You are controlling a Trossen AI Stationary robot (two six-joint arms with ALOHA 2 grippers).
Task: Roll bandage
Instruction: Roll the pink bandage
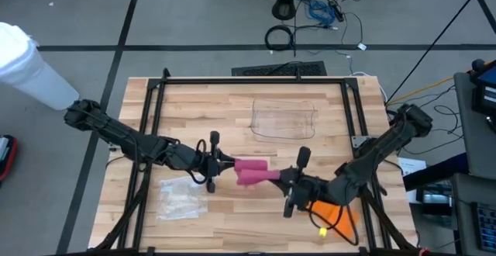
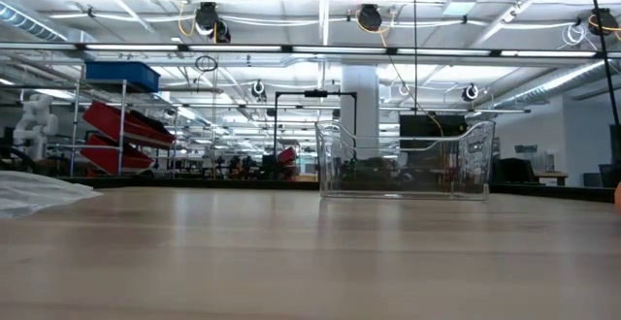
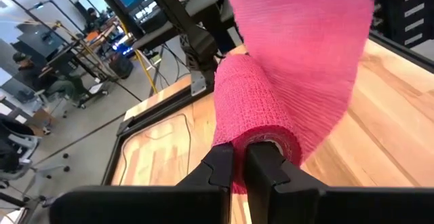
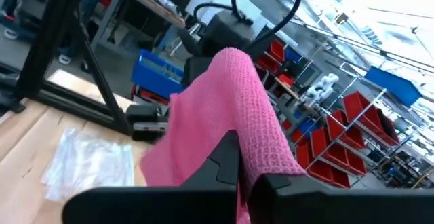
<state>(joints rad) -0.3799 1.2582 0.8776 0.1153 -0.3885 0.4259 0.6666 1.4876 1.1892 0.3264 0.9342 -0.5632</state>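
Both arms meet over the middle of the table, and the pink bandage hangs in the air between them, lifted clear of the wood. The left gripper has its fingers pinched on the rolled end; from its wrist you can see one finger poked into the roll's core and the other pressed against the outside, clamping the wound layers. The right gripper is closed tight on the loose tail, the pink cloth draping up over its fingers and running slack toward the other arm.

By the look of it, we're in the middle of the rolling: part of the strip is wound, and a wide flap is still free. The next move calls for turning the roll while the right side applies tension, feeding the tail in straight so the layers stack evenly. Slack or a skewed pull would make the roll cone out.

Off to the side, a clear plastic bin sits behind the action, and a crumpled plastic bag lies near the left arm.
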